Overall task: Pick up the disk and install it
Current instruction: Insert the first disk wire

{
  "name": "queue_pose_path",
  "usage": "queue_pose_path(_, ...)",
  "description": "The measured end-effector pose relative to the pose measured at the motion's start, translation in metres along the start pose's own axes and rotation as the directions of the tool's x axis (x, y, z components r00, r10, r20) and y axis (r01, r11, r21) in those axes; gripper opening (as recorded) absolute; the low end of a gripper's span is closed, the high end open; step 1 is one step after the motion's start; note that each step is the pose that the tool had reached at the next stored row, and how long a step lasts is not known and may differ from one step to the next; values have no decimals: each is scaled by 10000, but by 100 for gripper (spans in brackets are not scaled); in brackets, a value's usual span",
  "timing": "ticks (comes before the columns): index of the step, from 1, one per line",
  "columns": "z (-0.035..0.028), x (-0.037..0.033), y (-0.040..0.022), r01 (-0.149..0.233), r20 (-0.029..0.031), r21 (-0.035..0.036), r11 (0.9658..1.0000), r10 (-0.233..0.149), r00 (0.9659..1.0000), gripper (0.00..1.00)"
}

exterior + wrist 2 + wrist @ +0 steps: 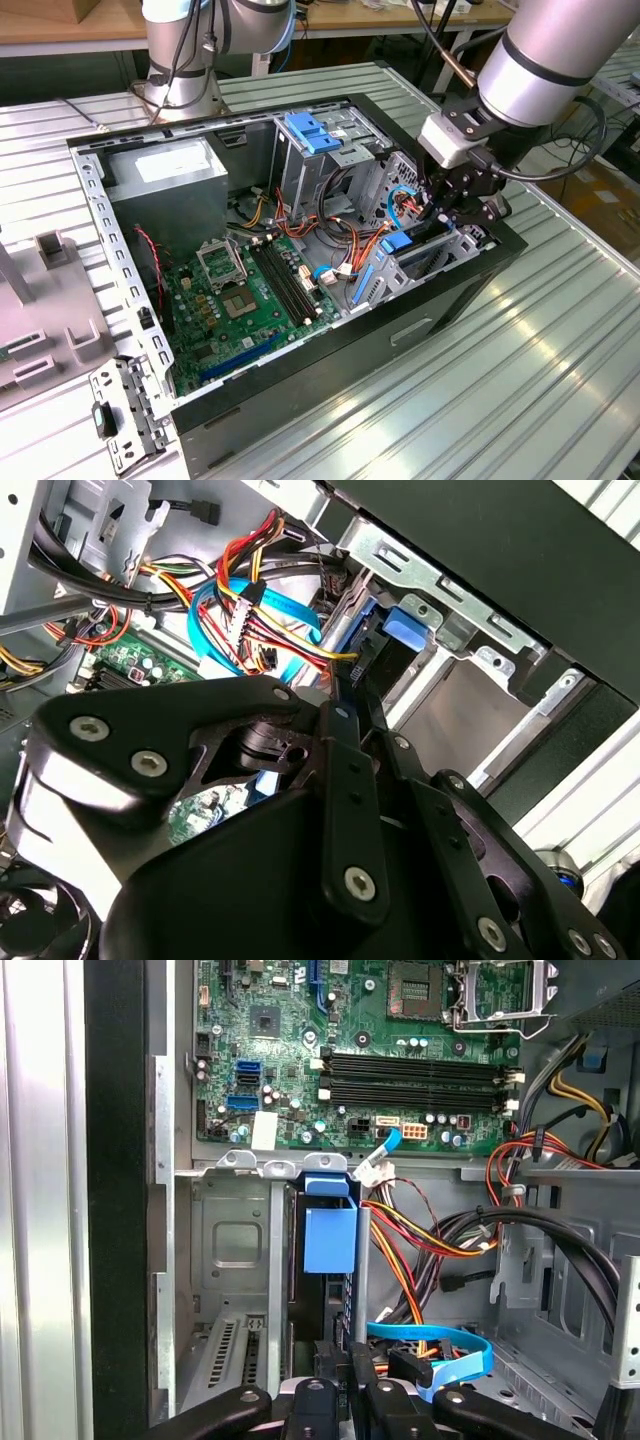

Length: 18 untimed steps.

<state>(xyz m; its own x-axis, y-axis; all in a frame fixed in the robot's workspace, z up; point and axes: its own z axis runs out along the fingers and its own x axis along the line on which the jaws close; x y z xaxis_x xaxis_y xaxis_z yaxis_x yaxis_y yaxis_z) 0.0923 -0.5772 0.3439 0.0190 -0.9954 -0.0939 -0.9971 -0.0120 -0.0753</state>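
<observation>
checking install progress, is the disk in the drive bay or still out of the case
In. The disk stands on edge in the metal drive bay beside the motherboard, and the gripper is at its near end. Whether it is fully seated, cannot tell.

Slim dark-grey disk in light-blue plastic carrier (329, 1245) sits mostly hidden btwn metal bay walls, centre of first wrist view. Black gripper (350, 1385) cut off at bottom edge; fingertips hidden behind linkage in second wrist view.

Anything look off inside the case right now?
Nothing looks damaged or spilled. The disk stands on edge in the drive bay by the case wall, with the tool at its end. The CPU socket on the motherboard sits open and bare.
</observation>
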Motion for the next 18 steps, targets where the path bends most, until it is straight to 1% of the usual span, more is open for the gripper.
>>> queue_pose_path(3,2,1,0,-1,0,0,10000,1,10000,17)
queue_pose_path(4,-7,0,0,-2,2,-1,10000,2,10000,17)
queue_pose_path(7,-71,-6,-5,-3,1,0,10000,3,10000,17)
queue_pose_path(10,-69,-6,-5,-21,0,1,10000,21,10000,17)
queue_pose_path(14,-44,-6,-3,-37,-2,-3,10000,37,10000,17)
queue_pose_path(18,-34,-5,-3,-38,-1,-4,10000,38,10000,17)
